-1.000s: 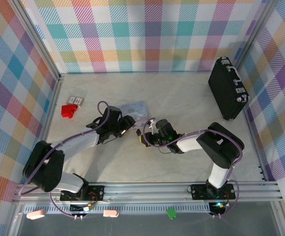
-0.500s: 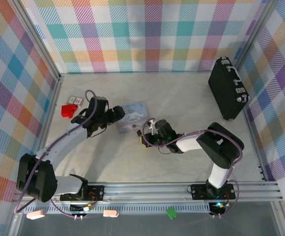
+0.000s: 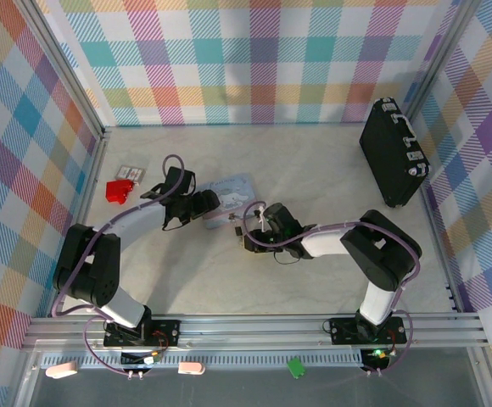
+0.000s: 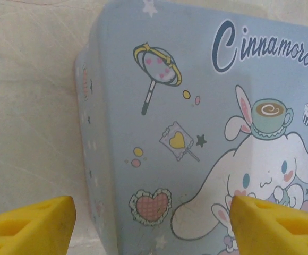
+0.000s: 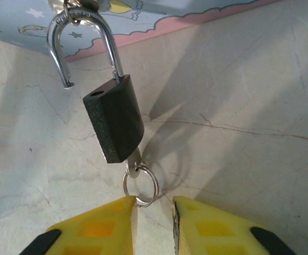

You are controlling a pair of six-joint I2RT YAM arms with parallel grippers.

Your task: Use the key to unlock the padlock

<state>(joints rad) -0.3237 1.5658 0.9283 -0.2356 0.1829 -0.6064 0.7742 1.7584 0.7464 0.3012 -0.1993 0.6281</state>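
Note:
The small black padlock [image 5: 114, 119] hangs from the hasp of the pastel cartoon tin [image 4: 196, 106]. Its silvery shackle [image 5: 77, 32] is swung out, one end free of the body's hole. The grey key [image 5: 134, 159] sticks in the padlock's underside, with a split ring [image 5: 141, 186] on its head. My right gripper [image 5: 154, 204] sits just below the ring, its jaws a narrow gap apart and holding nothing; the ring touches the left fingertip. My left gripper [image 4: 154, 212] is open wide, straddling the tin's left edge. From above, the left gripper [image 3: 197, 206] is at the tin [image 3: 236, 188] and the right gripper [image 3: 248, 233] is by the padlock [image 3: 239, 227].
A large black case with silver latches [image 3: 392, 153] stands at the back right by the wall. A red plastic item [image 3: 119, 190] and small cards [image 3: 129, 172] lie at the left wall. Checked walls and a metal frame enclose the marble table [image 3: 314, 178].
My left arm swung back left away from the padlock, then came in at the tin's left side. The right gripper stayed beside the padlock.

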